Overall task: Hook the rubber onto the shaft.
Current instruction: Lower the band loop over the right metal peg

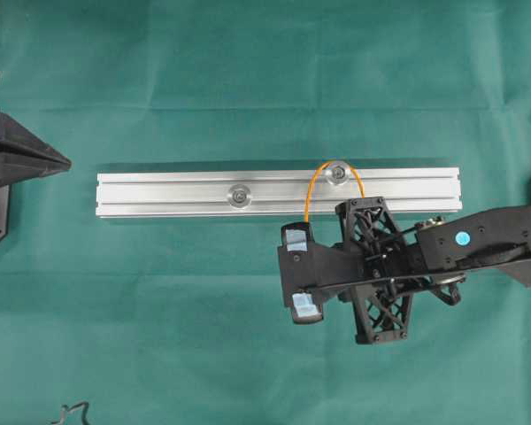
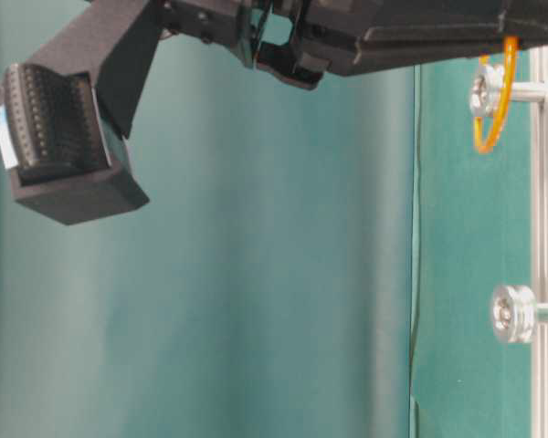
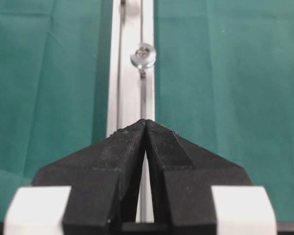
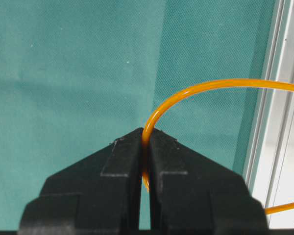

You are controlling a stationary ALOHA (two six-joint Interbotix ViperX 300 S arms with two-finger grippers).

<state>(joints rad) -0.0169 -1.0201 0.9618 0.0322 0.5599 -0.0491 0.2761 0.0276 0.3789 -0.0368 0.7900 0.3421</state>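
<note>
Right end effector (image 4: pixel 145 147) clamped on your orange rubber band (image 4: pixel 196 90) | band light, stretchy, slippery: keep pinching one thin strand | far loop around right shaft (image 1: pixel 338 173) on aluminium rail (image 1: pixel 159 193) | left end effector (image 3: pixel 145 128) closed, empty

Overhead, table-level, two close wrist views

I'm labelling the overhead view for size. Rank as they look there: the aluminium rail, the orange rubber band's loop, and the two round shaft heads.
1. Aluminium rail, by far the largest.
2. Rubber band, its visible arc.
3. The left shaft head and right shaft head look alike; unranked.
</note>
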